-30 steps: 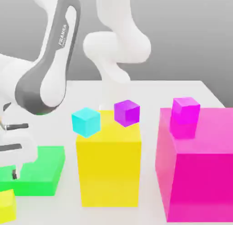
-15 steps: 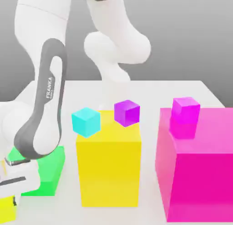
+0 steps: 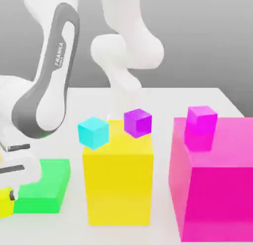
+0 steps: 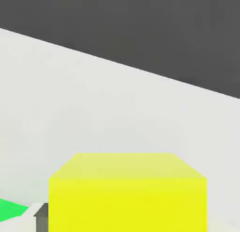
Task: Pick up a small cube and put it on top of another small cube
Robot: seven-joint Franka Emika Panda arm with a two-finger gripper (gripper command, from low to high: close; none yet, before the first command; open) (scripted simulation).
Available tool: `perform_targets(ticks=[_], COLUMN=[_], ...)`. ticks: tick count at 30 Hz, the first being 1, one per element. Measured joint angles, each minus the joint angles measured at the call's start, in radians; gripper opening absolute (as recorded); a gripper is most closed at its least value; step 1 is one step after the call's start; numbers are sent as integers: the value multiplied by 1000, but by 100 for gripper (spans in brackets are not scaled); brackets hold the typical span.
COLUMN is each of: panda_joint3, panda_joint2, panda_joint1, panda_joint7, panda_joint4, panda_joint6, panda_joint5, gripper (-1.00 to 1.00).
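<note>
Small cube [image 4: 127,191] (cut off at frame edge) | jaws clenched on it

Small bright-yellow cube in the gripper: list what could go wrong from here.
1. The small bright-yellow cube sits at the exterior view's lower left edge in the gripper; a shallow grip could let it slip.
2. The flat green block lies beside it and might be clipped.
3. The small cyan cube and small purple cube overhang the tall yellow block; either may topple.
</note>
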Motion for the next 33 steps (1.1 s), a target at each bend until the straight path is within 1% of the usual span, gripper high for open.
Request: perform_targets(ticks=[4,8,15,18,24,26,28,29,33], panda_joint3=[-4,10,92,170,373,412,427,432,432], panda_joint2=[-150,-300,-554,-661,-878,-893,-877,-865,-865], panda_joint1=[32,51,58,85,159,166,170,170,170], panda_joint7=[206,399,680,781,964,991,998,998,997], panda_joint4=[-50,-101,-191,-228,-296,-333,-388,-416,-416], panda_joint6=[-92,-186,-352,-426,-569,-540,-468,-428,-428], panda_joint5=[-22,-21,27,21,-32,-44,-43,-40,-40], gripper=[-100,-100,-100,-100,-100,-100,-100,100,100])
